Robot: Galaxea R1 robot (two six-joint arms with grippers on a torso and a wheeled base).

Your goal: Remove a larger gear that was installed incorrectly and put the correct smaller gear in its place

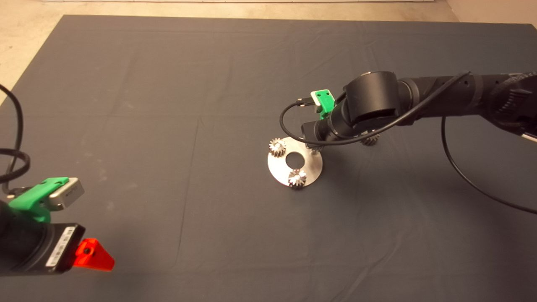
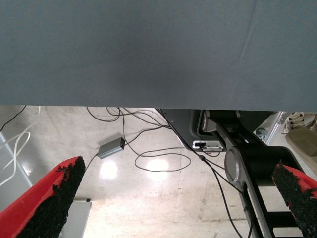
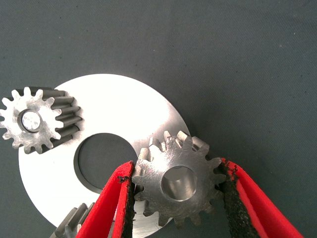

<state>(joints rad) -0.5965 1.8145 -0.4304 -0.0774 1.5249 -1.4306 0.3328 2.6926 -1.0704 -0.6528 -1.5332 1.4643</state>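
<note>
Four gears are counted in all: one larger gear (image 3: 178, 184) and three small ones. One round steel plate (image 1: 279, 170) with a central hole lies on the dark mat (image 1: 168, 105) and serves as the carrier.

Two small gears stand on the plate's rim, each on a pin: one (image 1: 277, 147) at the far-left edge, one (image 1: 297, 178) at the near edge.

The smaller gear is at the plate's third position, overlapping the rim on the right side. The right gripper (image 3: 174, 168) is clamped on it, a black pad pressing the teeth on each side. Whether this gear sits on the plate or is raised off it cannot be told.

The larger gear (image 1: 370, 140) lies on the mat just right of the plate, partly hidden under the right arm (image 1: 440, 98).

The left gripper (image 2: 178, 168) is parked at the mat's near-left corner, its fingers (image 2: 54, 198) wide apart and holding nothing. Its wrist camera shows the mat's edge and the floor with loose cables (image 2: 163, 161).
</note>
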